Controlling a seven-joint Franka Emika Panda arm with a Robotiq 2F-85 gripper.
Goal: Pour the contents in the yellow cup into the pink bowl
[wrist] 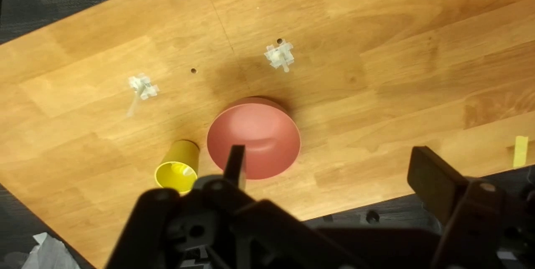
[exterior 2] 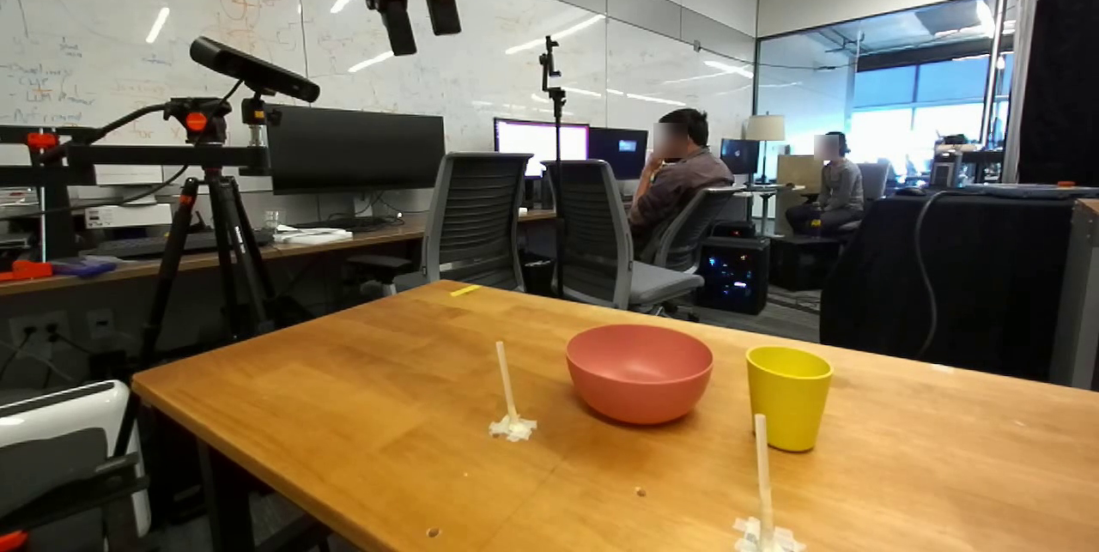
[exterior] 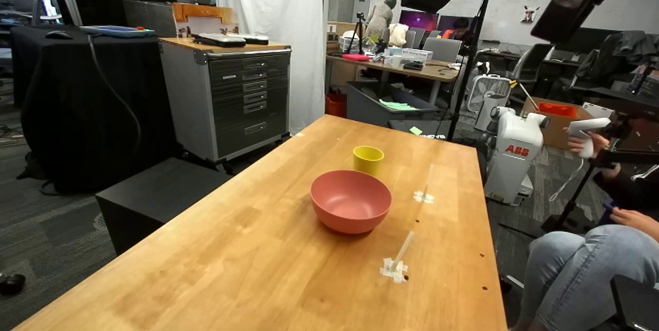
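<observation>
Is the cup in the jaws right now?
No, in an exterior view the cup stands upright on the table, well below the open jaws.

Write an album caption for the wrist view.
Looking down past the robot's open hand: a yellow cup beside a pink bowl on a wooden table.

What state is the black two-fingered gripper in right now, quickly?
Black two-fingered gripper: open, jaws apart, holding nothing; the plain yellow tapered cup stands ungripped beside the round salmon-pink bowl.
</observation>
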